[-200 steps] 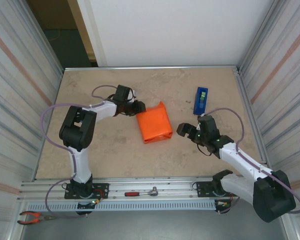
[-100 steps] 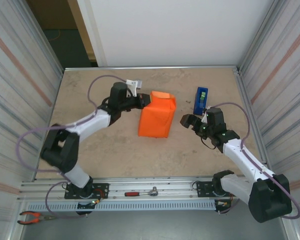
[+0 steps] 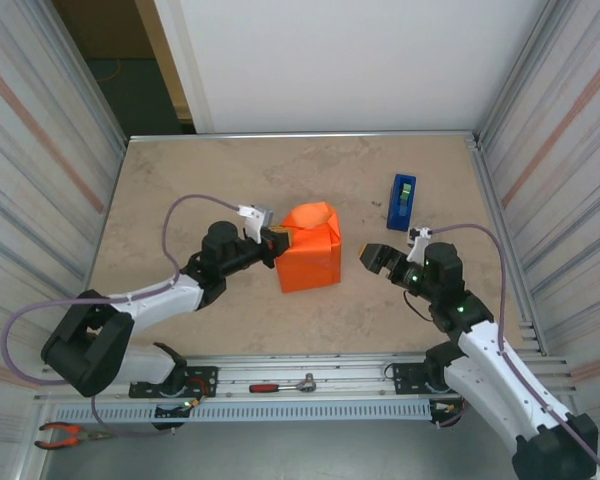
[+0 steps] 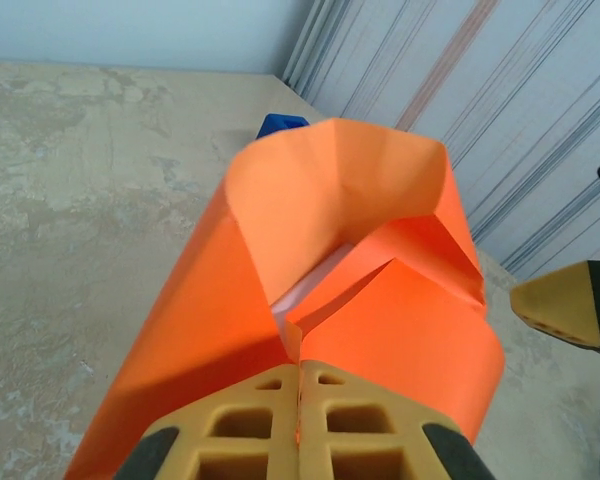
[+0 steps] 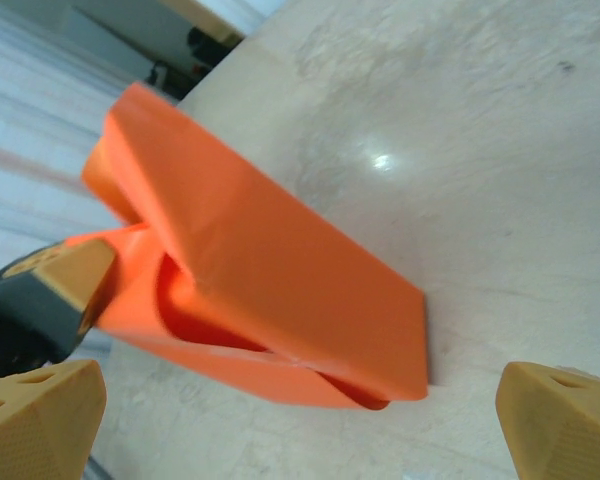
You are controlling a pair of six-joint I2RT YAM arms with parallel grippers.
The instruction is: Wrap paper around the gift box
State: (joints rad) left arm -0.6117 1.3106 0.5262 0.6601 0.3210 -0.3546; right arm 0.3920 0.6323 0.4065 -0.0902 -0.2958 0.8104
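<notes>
The paper sleeves the gift box, ends unsealed; my left gripper pinches one flap; my right gripper gapes empty.

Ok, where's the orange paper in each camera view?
Top external: the paper is at the centre of the picture.
Left wrist: the paper is central, running up from the bottom edge.
Right wrist: the paper lies left of centre.
Shared landmark: the left fingers, shut on the paper's edge.
</notes>
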